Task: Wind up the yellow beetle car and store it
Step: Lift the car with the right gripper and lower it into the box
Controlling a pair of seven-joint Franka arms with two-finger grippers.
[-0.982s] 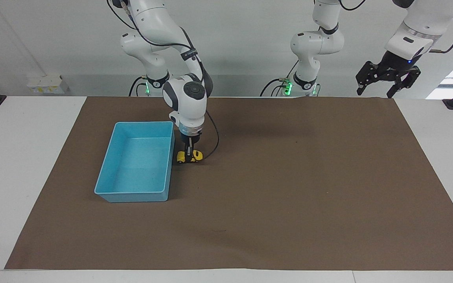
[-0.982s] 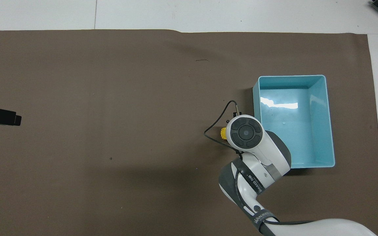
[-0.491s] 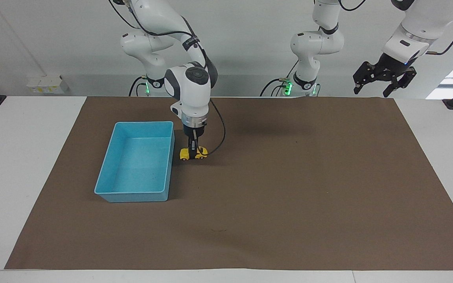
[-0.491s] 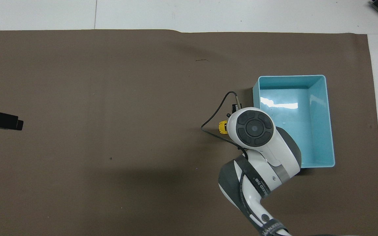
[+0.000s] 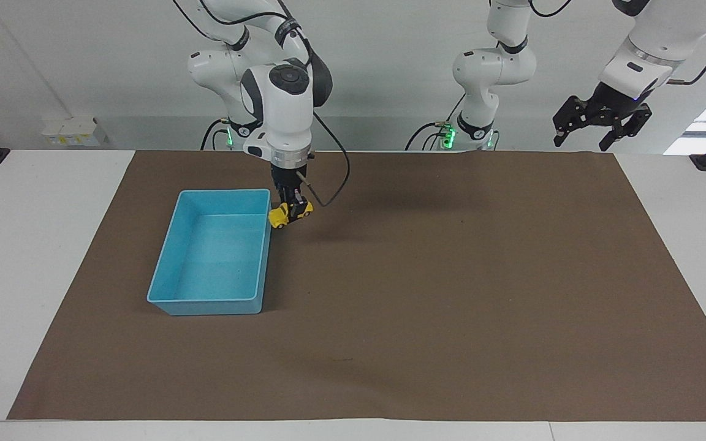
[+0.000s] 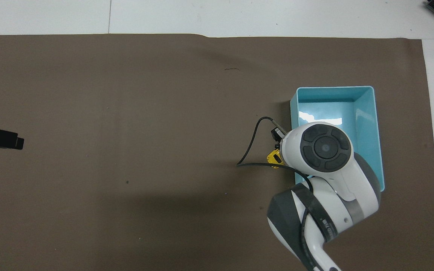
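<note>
Blue plastic marks the goal: the blue tray (image 5: 215, 252) sits on the brown mat (image 5: 451, 294) toward the right arm's end of the table (image 5: 34, 245), and nothing shows inside it. Just beside the tray's rim, at the corner nearer to the robots, the right pincer (image 5: 292, 210) hangs above the mat, clenched on the yellow beetle car (image 5: 290, 214), which is off the surface and tilted, the end toward the tray dipping lower. In the overhead view only a sliver of the yellow beetle car (image 6: 274, 158) peeks out from under the right arm's wrist, right at the tray's wall. Its long axis looks to run roughly across the table, pointing at the tray. The relation that matters is short: the tray's opening lies immediately sideways from the held car, toward the right arm's end, so storing it seems to need only a small carry over the rim before letting go. Away over the other end of the mat, the left pincer (image 5: 600, 119) waits raised and released, holding nothing.
</note>
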